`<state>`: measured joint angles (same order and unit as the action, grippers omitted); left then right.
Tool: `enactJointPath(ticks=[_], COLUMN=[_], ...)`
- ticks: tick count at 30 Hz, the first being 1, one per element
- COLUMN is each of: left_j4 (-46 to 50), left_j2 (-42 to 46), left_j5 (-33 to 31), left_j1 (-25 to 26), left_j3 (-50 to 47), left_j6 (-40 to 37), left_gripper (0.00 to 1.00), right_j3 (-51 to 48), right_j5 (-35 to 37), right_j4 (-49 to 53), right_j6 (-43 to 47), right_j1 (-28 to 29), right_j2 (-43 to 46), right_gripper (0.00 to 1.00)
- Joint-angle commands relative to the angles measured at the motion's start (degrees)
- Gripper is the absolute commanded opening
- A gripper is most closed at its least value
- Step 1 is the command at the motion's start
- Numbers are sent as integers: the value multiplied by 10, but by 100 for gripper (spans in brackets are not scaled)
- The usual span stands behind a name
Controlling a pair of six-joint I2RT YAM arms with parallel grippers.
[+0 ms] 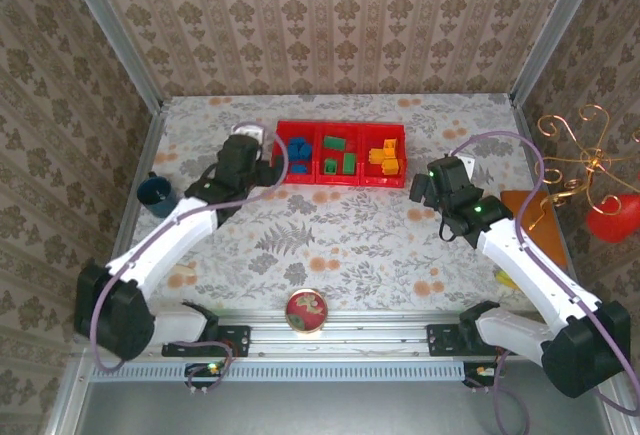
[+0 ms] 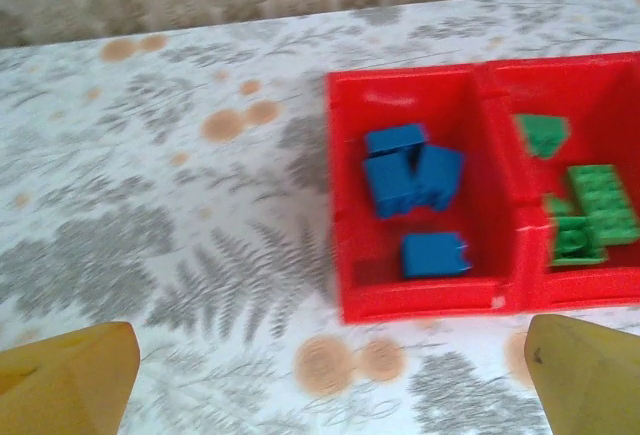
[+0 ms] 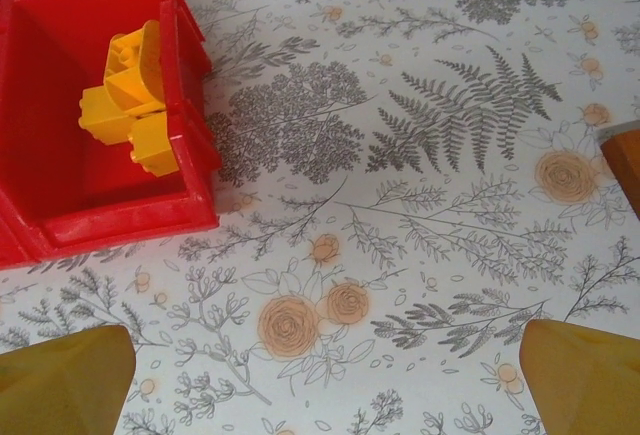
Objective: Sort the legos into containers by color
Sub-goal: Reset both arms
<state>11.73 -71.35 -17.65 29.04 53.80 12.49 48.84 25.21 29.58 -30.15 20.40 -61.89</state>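
- Patterned brown wallpaper (image 1: 330,25) closes in three sides of a bench (image 1: 330,235) covered with a fern-and-flower print.
- A red tray (image 1: 340,183) with three square compartments in a row lies at the far middle of the bench.
- Blue legos (image 1: 298,155) sit in the tray's left compartment. The left wrist view shows a cluster of them against the far side and one more block near the front wall.
- Green legos (image 1: 340,155) lie in the middle compartment, among them a flat studded plate.
- Orange legos (image 1: 384,155), which look yellow-orange up close, are piled in the right compartment against its right wall.
- No lego shows on the bench surface around the tray.
- The left gripper (image 2: 328,355) hangs just beside the tray's front left corner. Its fingers are spread wide and released, with bare bench between them.
- The right gripper (image 3: 325,350) is near the tray's front right corner and stands apart from it. Its fingers are likewise spread wide, with nothing between them.
- A dark blue cup (image 1: 155,193) stands well to the left of the tray, near the wall.
- A round dish (image 1: 306,311) sits at the near edge of the bench, well in front of the tray and between the two arm bases.
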Motion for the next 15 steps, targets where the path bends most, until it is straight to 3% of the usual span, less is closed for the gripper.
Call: enactJointPath(ticks=[1,8,15], left_j4=[-60,-178,-272], left_j2=[63,152,136], left_j5=[-58,-88,-12], left_j1=[-26,-116,-211], left_j3=[-73,-227,-280], left_j6=[10,-24,-52], left_gripper=[100,100,100], right_j3=[-15,-37,-67], right_j5=[43,69,76], right_j4=[-32,-97,-192], right_j6=[8,48,106], right_j1=[-1,-6,-15], right_j2=[9,-22,-61], right_gripper=[100,100,100])
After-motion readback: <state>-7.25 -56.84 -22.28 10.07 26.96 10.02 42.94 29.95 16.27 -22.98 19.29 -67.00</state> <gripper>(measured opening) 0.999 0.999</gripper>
